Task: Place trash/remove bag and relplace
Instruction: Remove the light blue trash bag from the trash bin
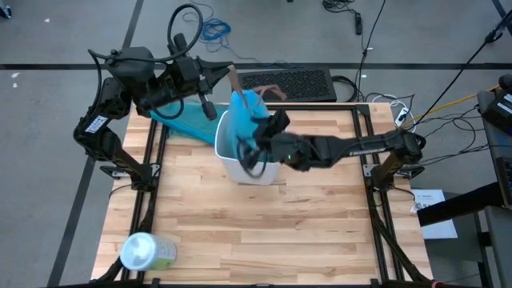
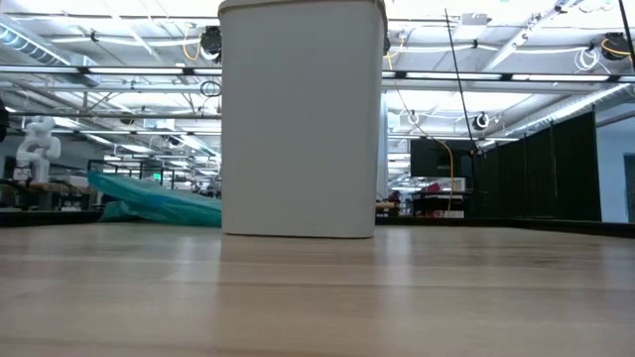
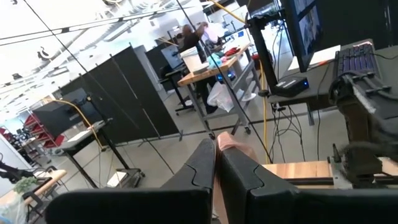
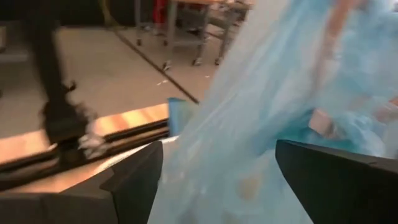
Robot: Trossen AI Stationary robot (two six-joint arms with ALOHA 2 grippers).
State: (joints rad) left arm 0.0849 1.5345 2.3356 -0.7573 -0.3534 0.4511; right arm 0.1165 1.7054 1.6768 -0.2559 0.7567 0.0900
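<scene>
Container in pale green with a white lid is sitting at the bench's near left corner, well apart from everything else.

I'm seeing the left arm reaching over the far left edge of the bench. Left gripper is hanging beyond the far edge, near the keyboard. In the left wrist view its fingers are standing nearly together, pinching a thin brownish strip that is poking up between them. That strip is a handle of the light-blue bag.

Teal bag is lying flat on the far left of the bench, just beside the bin; low view is showing it left of the bin as well.

White bin is standing upright near the bench's far middle. Light-blue bag is bunching up above the bin's far rim, partly hanging into it. I can't see trash in any view from here.

Right arm is stretching in from the right side, across to the bin. Right gripper is hovering over the bin's opening, right at the bag. In the right wrist view its fingers are standing wide apart, with the blue film filling the gap between them. I can't tell whether the film is touching either finger; nothing is being clamped.
</scene>
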